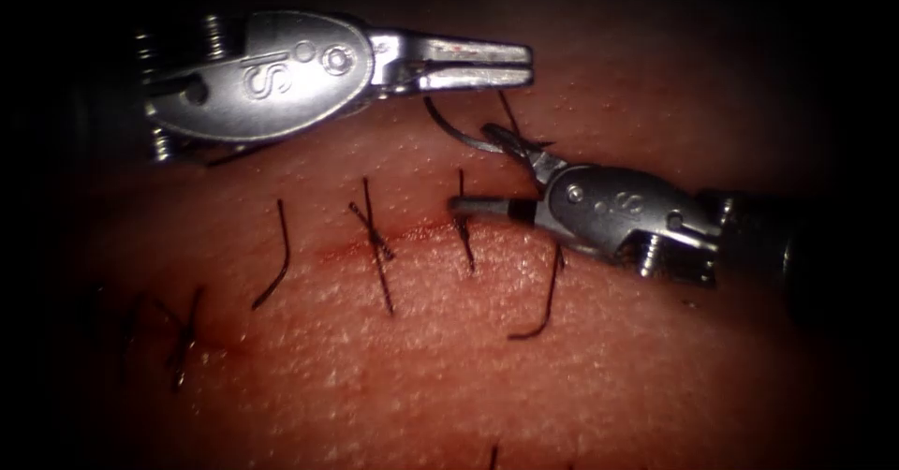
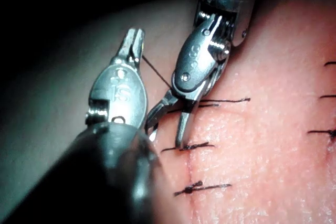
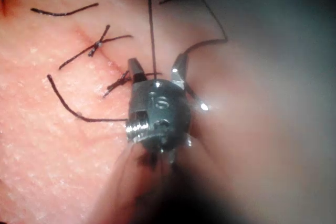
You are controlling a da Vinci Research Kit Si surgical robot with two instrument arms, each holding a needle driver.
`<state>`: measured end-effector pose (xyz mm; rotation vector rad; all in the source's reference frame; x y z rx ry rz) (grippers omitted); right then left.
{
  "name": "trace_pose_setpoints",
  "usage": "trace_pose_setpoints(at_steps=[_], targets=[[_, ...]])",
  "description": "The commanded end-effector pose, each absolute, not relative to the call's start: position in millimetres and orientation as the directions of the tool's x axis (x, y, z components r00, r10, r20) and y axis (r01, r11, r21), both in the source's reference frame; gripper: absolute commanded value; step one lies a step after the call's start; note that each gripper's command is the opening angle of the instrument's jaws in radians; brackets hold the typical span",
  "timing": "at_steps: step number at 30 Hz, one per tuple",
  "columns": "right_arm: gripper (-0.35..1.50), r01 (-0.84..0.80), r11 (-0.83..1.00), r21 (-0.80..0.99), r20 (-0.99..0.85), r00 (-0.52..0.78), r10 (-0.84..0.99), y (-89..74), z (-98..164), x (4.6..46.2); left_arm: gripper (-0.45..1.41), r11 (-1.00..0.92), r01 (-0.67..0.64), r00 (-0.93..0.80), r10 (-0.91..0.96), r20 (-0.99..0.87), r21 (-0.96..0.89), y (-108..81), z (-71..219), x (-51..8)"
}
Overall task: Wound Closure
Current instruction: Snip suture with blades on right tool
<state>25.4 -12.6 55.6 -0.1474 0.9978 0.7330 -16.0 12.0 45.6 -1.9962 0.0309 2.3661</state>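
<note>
The tissue (image 1: 524, 376) has a cut running across the view, closed by several dark stitches (image 1: 376, 245) with cut tails. My left tool (image 1: 478, 64) hovers over the far side of the cut with its jaws together. The thin end of the curved needle (image 1: 459, 137) comes out from under them. The needle arcs down to my right tool (image 1: 494, 172), whose jaws stand wide open. Its far jaw touches the needle's other end and its near jaw lies over the cut at the rightmost stitch. Thread (image 1: 507, 112) rises from that far jaw. The needle is not in the tissue.
A loose dark thread end (image 1: 543, 306) curls on the near side below the right tool. Red fluid stains the cut line (image 1: 337, 250) around the middle stitches. More stitches (image 2: 202, 186) line the cut close to the right tool (image 2: 169, 120).
</note>
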Motion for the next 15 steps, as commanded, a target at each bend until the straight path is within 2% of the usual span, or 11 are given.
trace_pose_setpoints(at_steps=[1, 3, 8, 14, 15], targets=[[0.26, -0.623, 0.754, 0.207, -0.809, 0.324, 0.49, -12.1, 56.0, 26.2, -0.45, -0.999, -0.048, -0.167, 0.019, -0.986, -0.011, 12.5, 45.9, -16.4], [-0.35, -0.623, 0.753, 0.213, -0.809, 0.319, 0.494, -12.1, 56.0, 26.2, -0.45, -0.999, -0.047, -0.166, 0.019, -0.986, -0.011, 12.5, 45.9, -16.3], [-0.35, -0.698, 0.684, 0.213, -0.803, 0.274, 0.529, -12.0, 55.7, 26.2, -0.45, -0.999, -0.044, -0.165, 0.017, -0.986, -0.01, 12.3, 45.8, -16.1], [-0.35, -0.678, 0.708, 0.199, -0.81, 0.292, 0.508, -12.4, 54.9, 24.8, -0.45, -1.0, -0.03, -0.152, 0.007, -0.988, -0.002, 11.1, 45.2, -15.6], [-0.1, -0.658, 0.733, 0.17, -0.819, 0.319, 0.477, -12.5, 54.7, 24.3, -0.45, -1.0, -0.026, -0.148, 0.003, -0.989, 0.001, 10.8, 45.1, -15.4]])
